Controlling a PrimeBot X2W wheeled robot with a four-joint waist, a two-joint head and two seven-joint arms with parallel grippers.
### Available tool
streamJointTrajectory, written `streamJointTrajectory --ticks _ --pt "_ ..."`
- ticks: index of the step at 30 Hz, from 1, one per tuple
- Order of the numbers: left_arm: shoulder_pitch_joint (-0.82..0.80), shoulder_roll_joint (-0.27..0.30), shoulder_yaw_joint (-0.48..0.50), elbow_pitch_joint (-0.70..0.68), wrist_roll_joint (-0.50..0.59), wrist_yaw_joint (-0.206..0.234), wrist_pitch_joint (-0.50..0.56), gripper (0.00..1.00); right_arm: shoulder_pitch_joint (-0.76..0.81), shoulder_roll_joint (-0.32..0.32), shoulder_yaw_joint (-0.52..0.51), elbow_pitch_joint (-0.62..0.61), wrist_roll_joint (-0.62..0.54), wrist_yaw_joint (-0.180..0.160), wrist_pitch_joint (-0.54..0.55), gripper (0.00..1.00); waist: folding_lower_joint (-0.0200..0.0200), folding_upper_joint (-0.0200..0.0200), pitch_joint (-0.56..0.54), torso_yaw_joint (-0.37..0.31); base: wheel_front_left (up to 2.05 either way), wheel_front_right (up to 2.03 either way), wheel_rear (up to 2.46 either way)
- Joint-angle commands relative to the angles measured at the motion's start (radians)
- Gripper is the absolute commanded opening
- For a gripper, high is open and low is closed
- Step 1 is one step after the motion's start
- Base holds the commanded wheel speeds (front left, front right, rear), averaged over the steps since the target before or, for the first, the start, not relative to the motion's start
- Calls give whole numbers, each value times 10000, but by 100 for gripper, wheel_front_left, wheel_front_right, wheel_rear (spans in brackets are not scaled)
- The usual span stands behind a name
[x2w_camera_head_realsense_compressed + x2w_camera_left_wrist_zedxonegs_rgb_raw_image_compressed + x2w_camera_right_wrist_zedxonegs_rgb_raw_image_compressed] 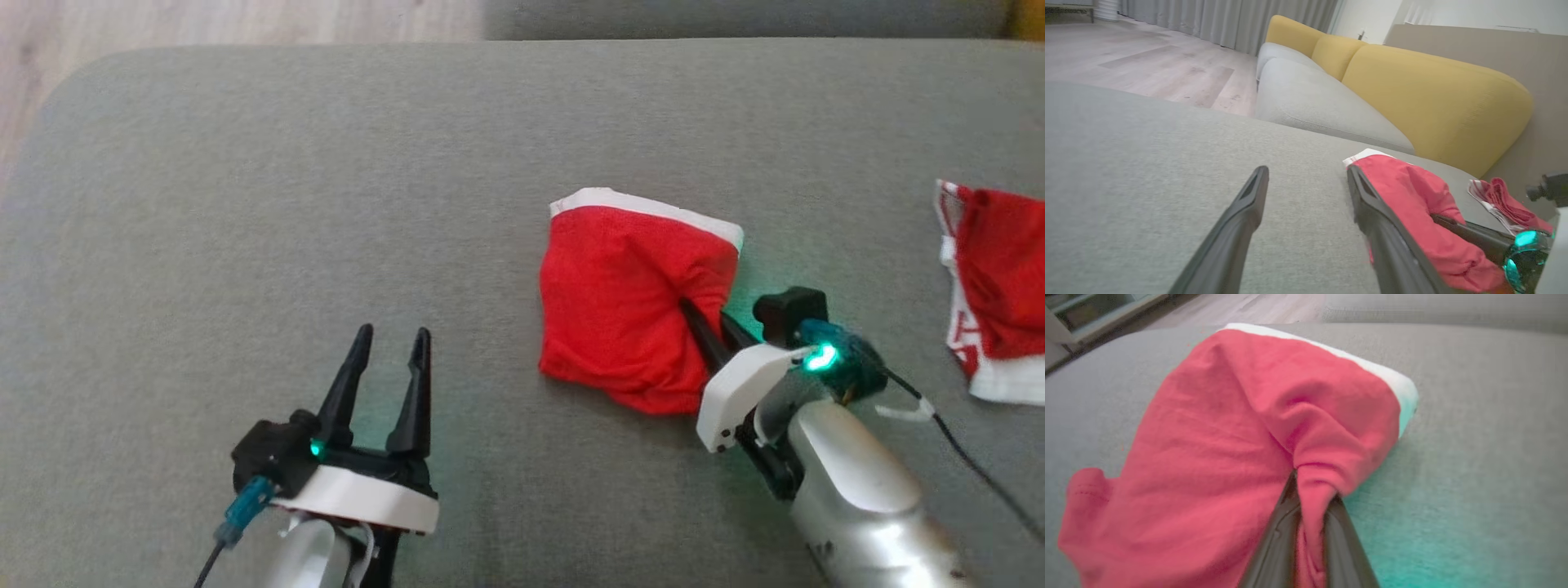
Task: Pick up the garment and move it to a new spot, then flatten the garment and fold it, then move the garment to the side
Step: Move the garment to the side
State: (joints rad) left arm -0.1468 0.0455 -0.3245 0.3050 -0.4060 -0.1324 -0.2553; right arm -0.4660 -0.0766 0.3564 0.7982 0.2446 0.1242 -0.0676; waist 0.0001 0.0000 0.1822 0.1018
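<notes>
The garment (620,302), red with a white waistband, lies rumpled near the middle of the grey cushion (245,204). My right gripper (704,314) is at its right edge, shut on a bunched fold of the red cloth. The right wrist view shows that fold of the garment (1229,437) pinched between the two dark fingers of the right gripper (1314,490). My left gripper (393,331) stands open at the lower left, well apart from the garment, nothing between its fingers. In the left wrist view, the left gripper (1306,171) is open over bare cushion, with the garment (1412,192) to its right.
A second red and white garment (996,294) lies at the cushion's right edge, also seen crumpled as the second garment (1502,200). Yellow sofa backs (1433,102) rise beyond it. Wooden floor (163,20) lies past the cushion's far left corner. A black cable (971,465) trails from the right wrist.
</notes>
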Motion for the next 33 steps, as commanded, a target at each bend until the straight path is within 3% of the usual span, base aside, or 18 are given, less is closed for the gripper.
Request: streamJointTrajectory --ticks 1,6,13,14,20,25,33 --pt "-447 63 207 -333 18 17 -65 100 -500 -281 345 -292 -516 65 -254 0 -1 0 -29 -331 0 0 0" --pt "-630 84 135 -344 132 17 -65 100 -1194 -1123 1157 -593 -1862 65 -457 0 -1 0 -30 -1126 0 0 0" --pt "-842 69 -81 -374 116 17 -65 100 -1825 -3021 1904 -1428 -1683 65 -84 0 -1 0 53 -1946 0 0 0" --pt "-842 69 -81 -374 116 17 -65 100 -1825 -3021 1904 -1428 -1683 65 -84 0 -1 0 53 -1946 0 0 0" --pt "-961 93 -72 -351 166 17 -65 100 -2117 -5210 2472 -2125 -850 65 406 0 -1 0 437 -2256 0 0 0" --pt "-1117 153 -35 -362 173 17 -65 100 -2318 -6578 2405 -2439 -295 65 730 0 -1 0 807 -2316 0 0 0" --pt "-1478 215 -226 -359 153 17 -65 100 -2342 -7630 2229 -1981 -33 65 996 0 -1 0 1407 -2121 0 0 0"
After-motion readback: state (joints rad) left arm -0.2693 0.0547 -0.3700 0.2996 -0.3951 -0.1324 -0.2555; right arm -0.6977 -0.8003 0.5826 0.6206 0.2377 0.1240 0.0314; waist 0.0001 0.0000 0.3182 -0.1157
